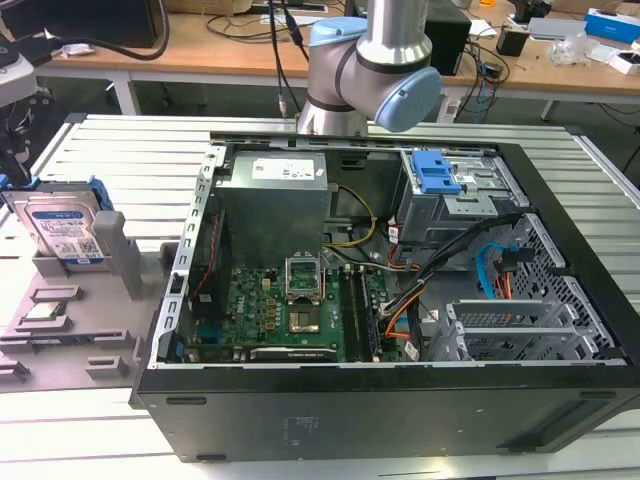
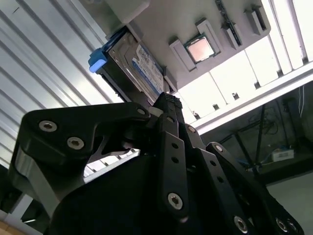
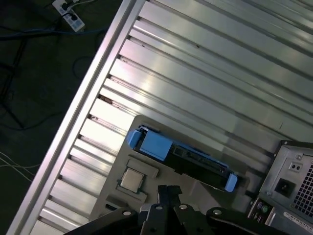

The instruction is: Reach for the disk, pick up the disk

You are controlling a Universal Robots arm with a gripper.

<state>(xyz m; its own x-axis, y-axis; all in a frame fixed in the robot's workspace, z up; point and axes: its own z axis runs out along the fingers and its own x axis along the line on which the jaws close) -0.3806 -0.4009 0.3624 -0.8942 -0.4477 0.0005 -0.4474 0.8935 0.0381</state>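
Note:
The disk [image 1: 65, 230] stands on edge in a grey holder at the exterior view's left, its white-and-blue label facing the camera and a blue bracket along its sides. In both wrist views my gripper [image 2: 168, 100] [image 3: 168, 190] hangs above the disk [image 2: 142, 68] [image 3: 161, 146] and apart from it, black fingers drawn together with nothing between them. The arm [image 1: 370, 70] rises behind the computer case.
An open black computer case [image 1: 400, 250] takes up the middle of the slatted aluminium table [image 1: 120, 160], with a grey drive cage and blue latch [image 1: 435, 175] inside. The grey holder tray [image 1: 60, 330] also carries a processor chip [image 2: 199, 49] [image 3: 131, 179]. The table edge [image 3: 93, 83] drops to the floor.

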